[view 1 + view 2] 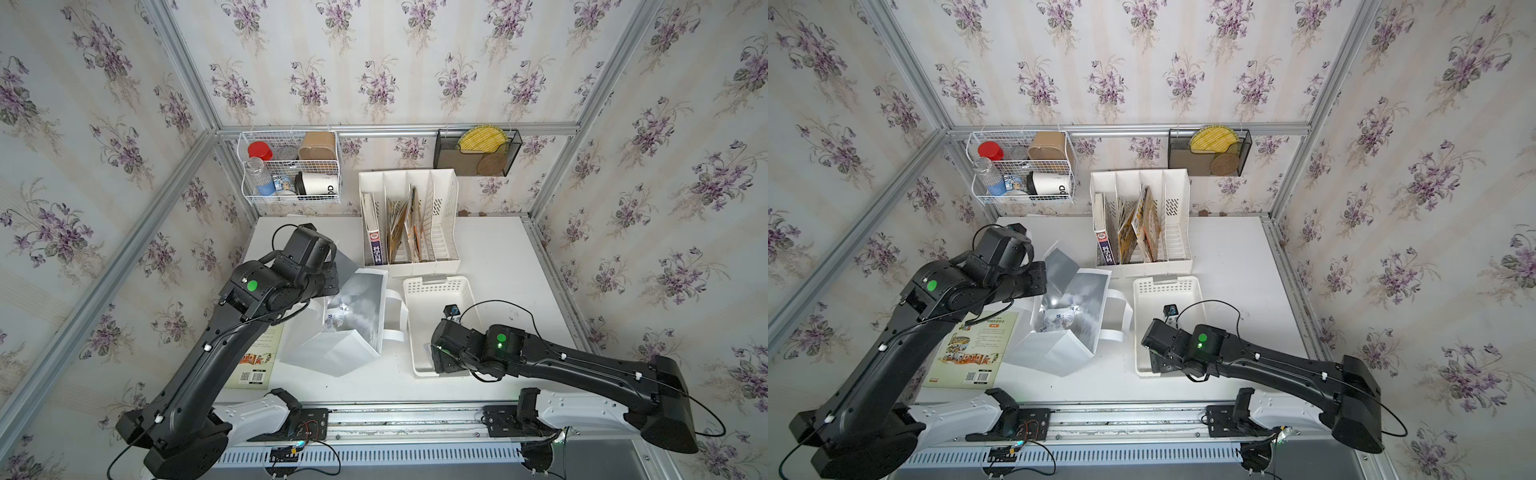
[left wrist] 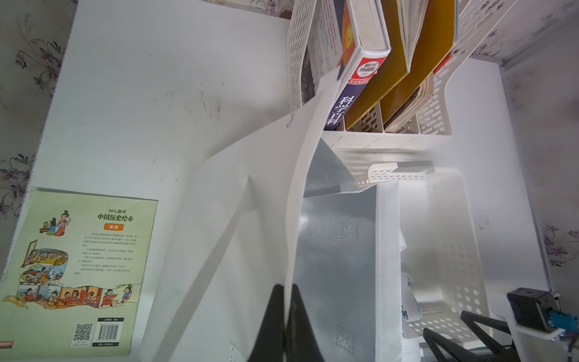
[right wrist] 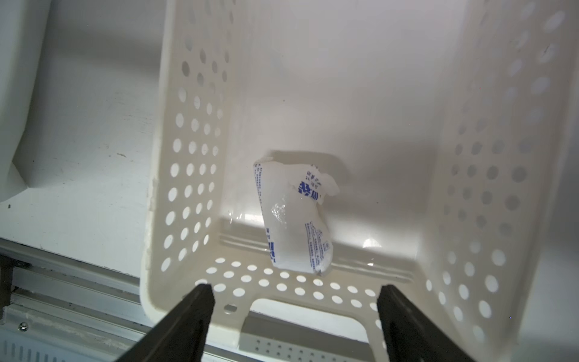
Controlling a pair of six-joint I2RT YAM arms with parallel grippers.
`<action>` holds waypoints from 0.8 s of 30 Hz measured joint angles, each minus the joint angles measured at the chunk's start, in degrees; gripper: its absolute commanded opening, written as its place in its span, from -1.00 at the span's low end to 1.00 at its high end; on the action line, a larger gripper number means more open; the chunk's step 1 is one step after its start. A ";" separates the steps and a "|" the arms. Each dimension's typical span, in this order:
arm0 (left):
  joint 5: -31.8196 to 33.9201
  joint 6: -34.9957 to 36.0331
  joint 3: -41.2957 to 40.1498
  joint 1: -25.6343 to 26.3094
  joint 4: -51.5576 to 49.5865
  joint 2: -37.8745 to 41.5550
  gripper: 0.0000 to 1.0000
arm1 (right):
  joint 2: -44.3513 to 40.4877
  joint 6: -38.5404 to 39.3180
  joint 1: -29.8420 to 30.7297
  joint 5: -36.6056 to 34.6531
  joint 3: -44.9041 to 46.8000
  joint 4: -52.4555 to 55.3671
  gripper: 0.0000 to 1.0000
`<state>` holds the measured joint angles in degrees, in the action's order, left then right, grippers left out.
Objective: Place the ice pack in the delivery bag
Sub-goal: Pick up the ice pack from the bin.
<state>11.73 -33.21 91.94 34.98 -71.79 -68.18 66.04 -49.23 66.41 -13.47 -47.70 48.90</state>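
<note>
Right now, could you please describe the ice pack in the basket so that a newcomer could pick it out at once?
Find the white perforated basket beside the foil-lined delivery bag. At its end nearest the robot's base, below the open right tool, lies the ice pack: a small glossy white pouch with blue print, alone on plain white plastic, not foil.

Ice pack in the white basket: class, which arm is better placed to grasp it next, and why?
Right. The right claw is open over the basket, facing the ice pack. The left claw is shut on the rim of the delivery bag, so it is occupied.
</note>
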 measured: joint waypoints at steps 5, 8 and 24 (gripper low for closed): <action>-0.04 -0.02 -0.50 0.00 0.33 0.22 -1.00 | 4.63 0.31 0.00 1.95 0.66 -3.45 0.69; -0.35 -0.07 -0.81 0.00 0.33 0.76 -1.00 | 7.67 1.16 0.00 2.34 0.20 -5.11 0.68; -0.90 -0.83 -0.90 0.00 -0.42 2.14 -1.00 | 15.91 2.75 -3.02 3.34 5.53 -13.07 0.20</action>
<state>10.83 -34.04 91.05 34.98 -72.20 -66.04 81.95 -46.48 63.40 -10.13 -42.17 35.83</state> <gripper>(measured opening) 0.063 0.651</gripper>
